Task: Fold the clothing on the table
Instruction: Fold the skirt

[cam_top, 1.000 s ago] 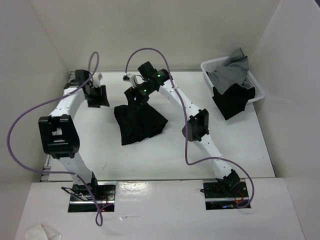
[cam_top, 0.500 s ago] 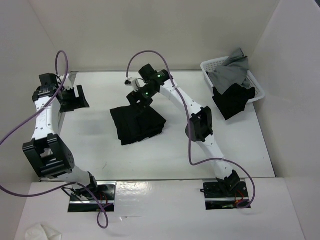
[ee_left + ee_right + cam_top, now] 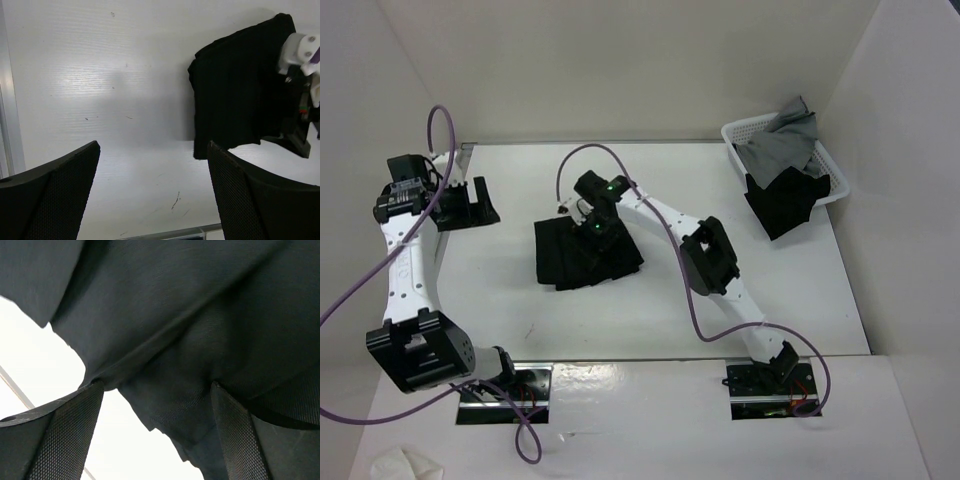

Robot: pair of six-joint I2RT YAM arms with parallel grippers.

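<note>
I've swung my left gripper [image 3: 475, 208] out to the far-left corner of the large flat white tabletop [image 3: 770, 290], fingers spread and empty, while my right gripper [image 3: 595, 228], also spread, rests on the black pleated thin-fabric skirt [image 3: 582, 258] folded at the tabletop's middle.

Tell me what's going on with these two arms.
Two robot arms are folding a black pleated skirt, which lies as a folded bundle in the middle of the white table. The right gripper sits low over the skirt's far part, jaws wide apart, not pinching the fabric. The left gripper is open and empty, off to the left over bare table. A mesh basket at the far right holds a grey cloth and another black garment.
</note>
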